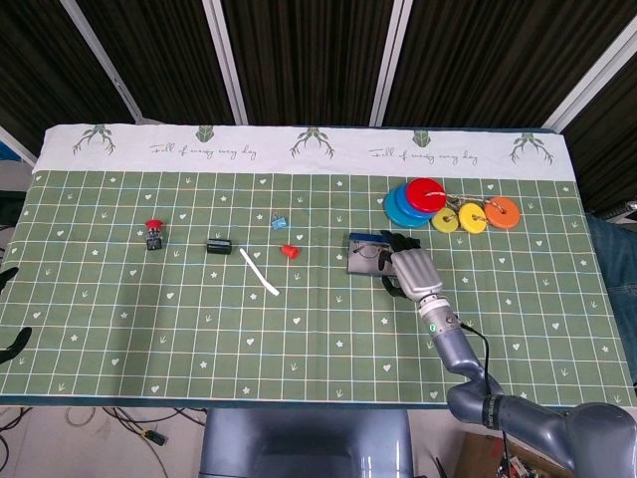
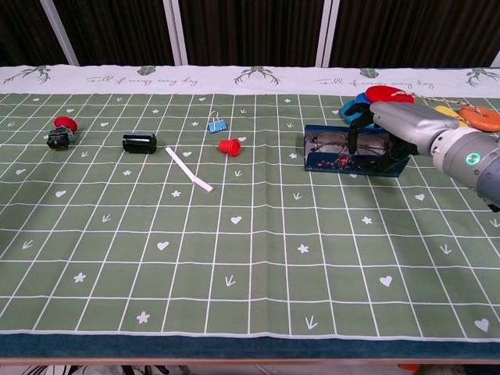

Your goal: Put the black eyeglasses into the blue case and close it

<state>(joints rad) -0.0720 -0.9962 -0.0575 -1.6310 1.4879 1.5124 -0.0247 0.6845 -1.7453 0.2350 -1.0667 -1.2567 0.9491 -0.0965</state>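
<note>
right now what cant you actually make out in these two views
- Right end of the blue case: the right hand covers it in the chest view; also hidden in the head view.
- Black eyeglasses: both lenses show in the chest view; a finger hides part of the right one.
- Lid contact: whether the fingers grip or only rest cannot be told.
- Left hand: cut off by the head view's left edge.
- Case print: too small.

Right hand [image 2: 391, 129] silver-grey shelled, black fingers [image 2: 351, 141]; grey forearm carries a small green light and a thin black cable.
</note>
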